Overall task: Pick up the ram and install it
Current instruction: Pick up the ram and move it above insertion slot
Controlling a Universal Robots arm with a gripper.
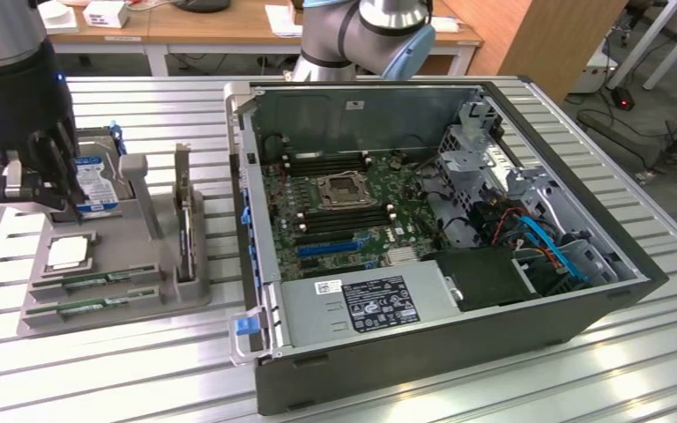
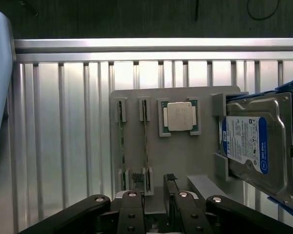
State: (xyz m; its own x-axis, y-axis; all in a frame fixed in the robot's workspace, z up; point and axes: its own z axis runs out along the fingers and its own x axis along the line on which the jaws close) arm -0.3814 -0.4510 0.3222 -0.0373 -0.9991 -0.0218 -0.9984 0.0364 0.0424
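We are judging the task as barely begun. The gripper [image 1: 39,196] is hovering over the grey holder [image 1: 174,295] at the exterior view's left, well apart from the open case [image 1: 457,352]. Its jaws are standing apart with nothing between them (in the wrist view the bare holder is showing through the gap between the fingers [image 2: 135,181]). So nothing is being gripped at this moment.

The ram [image 2: 145,141] is lying on edge in its slot in the holder, beside the processor [image 2: 180,116]. A second stick [image 2: 121,141] is lying parallel to it, one slot further from the processor. Both are sitting down in their clips, so we are reading the pick-up as not yet done. The fingers are hanging near one end of the ram, one to either side of its line as far as we can tell, but not touching it. The hard drive [image 2: 249,141] is leaning in the holder on the far side of the processor. The upright card [image 1: 183,220] is standing at the holder's edge nearest the case.

Inside the case the motherboard [image 1: 338,198] is lying exposed, with long dark memory slots [image 1: 315,162] running beside the socket; we cannot tell whether any are filled. Both halves of the job, picking up and installing, are remaining.
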